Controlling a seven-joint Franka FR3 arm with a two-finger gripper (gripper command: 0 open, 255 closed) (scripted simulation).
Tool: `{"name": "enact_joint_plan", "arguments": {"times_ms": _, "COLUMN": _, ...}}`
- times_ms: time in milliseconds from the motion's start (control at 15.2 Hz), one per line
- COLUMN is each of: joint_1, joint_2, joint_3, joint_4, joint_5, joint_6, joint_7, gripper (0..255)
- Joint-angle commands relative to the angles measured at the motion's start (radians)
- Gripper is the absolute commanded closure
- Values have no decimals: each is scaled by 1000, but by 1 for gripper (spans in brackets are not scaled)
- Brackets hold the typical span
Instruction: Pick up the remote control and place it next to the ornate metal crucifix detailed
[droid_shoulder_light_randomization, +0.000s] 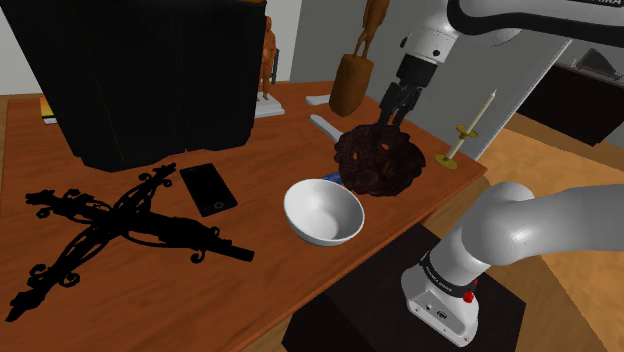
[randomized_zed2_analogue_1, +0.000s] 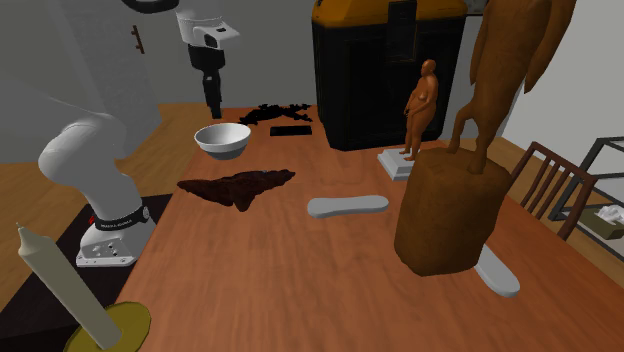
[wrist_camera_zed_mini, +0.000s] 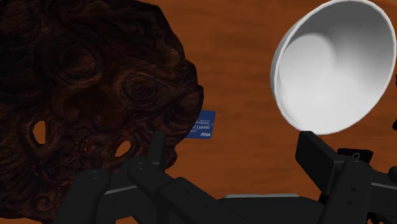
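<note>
Right up close, the arm's base (droid_shoulder_light_randomization: 445, 295) sits on its dark stand (droid_shoulder_light_randomization: 330, 322), and now we sweep across the shoulder view from its left. First up, the black ornate crucifix (droid_shoulder_light_randomization: 125, 222), lying flat on the wooden table (droid_shoulder_light_randomization: 150, 300). Behind it looms a big black case (droid_shoulder_light_randomization: 150, 80). Just beside the crucifix's upper arm lies a flat black handset (droid_shoulder_light_randomization: 208, 188). Further back stands a small wooden figurine (droid_shoulder_light_randomization: 268, 55). On to the white bowl (droid_shoulder_light_randomization: 322, 212), upright near the table's front edge. Beyond it is the remote control (droid_shoulder_light_randomization: 324, 126), a plain grey slab lying flat and untouched, well apart from the crucifix. A blue card (wrist_camera_zed_mini: 203, 125) peeks out beside a dark brown carved piece (droid_shoulder_light_randomization: 380, 158). Over that piece's far edge hangs the gripper (droid_shoulder_light_randomization: 392, 115). Its claw is spread wide, nothing between the fingers, and the wrist view shows it looking down on the bowl and carving. Last, at the table's corner, a pale candle (droid_shoulder_light_randomization: 482, 112) tilts on a brassy holder.
</note>
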Motion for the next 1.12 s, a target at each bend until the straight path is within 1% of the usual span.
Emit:
{"name": "enact_joint_plan", "arguments": {"times_ms": 0, "joint_1": 0, "joint_2": 0, "joint_3": 0, "joint_4": 0, "joint_5": 0, "joint_6": 0, "joint_7": 0, "gripper": 0}}
{"name": "enact_joint_plan", "arguments": {"times_ms": 528, "joint_1": -26, "joint_2": 272, "joint_3": -51, "joint_4": 69, "joint_5": -49, "joint_6": 200, "joint_7": -74, "gripper": 0}}
{"name": "enact_joint_plan", "arguments": {"times_ms": 1056, "joint_1": -46, "joint_2": 564, "joint_3": -98, "joint_4": 218, "joint_5": -68, "joint_6": 346, "joint_7": -138, "gripper": 0}}
